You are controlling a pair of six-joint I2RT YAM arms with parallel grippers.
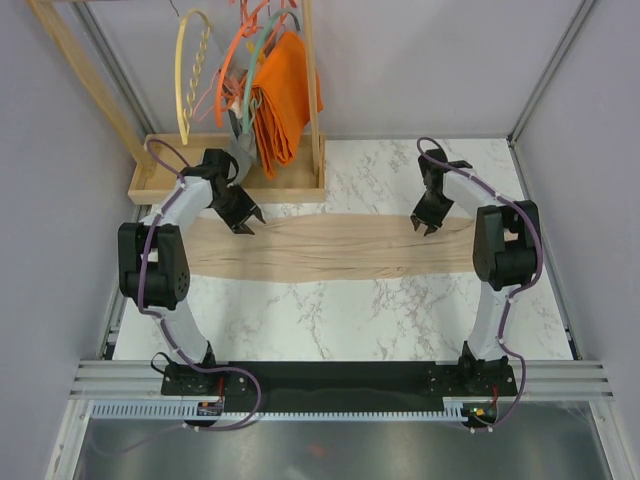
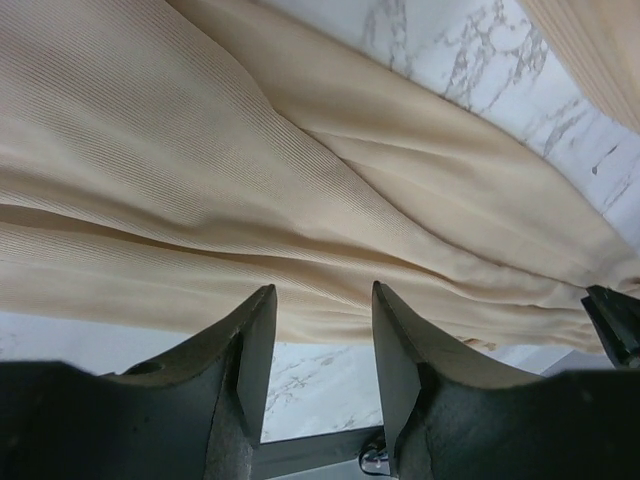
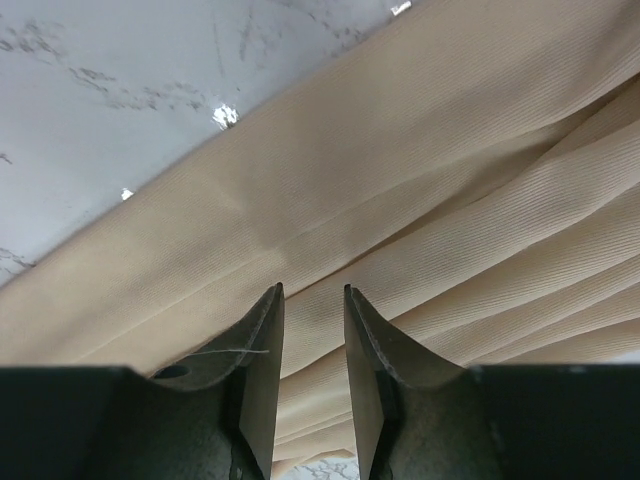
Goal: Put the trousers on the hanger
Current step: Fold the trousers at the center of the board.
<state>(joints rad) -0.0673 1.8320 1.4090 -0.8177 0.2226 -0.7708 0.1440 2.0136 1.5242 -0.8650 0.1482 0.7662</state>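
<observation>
Hovering over the trousers, left gripper and right gripper jaws parted, empty. Might pinch one thin layer only, sagging before the 11 o'clock hanger.

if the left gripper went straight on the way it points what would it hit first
Most likely the trousers: the left gripper aims down at that fabric with nothing between, though the gap is hard to judge.

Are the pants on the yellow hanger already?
No, the trousers lie stretched flat across the table, and the hanger hangs bare behind them.
</observation>
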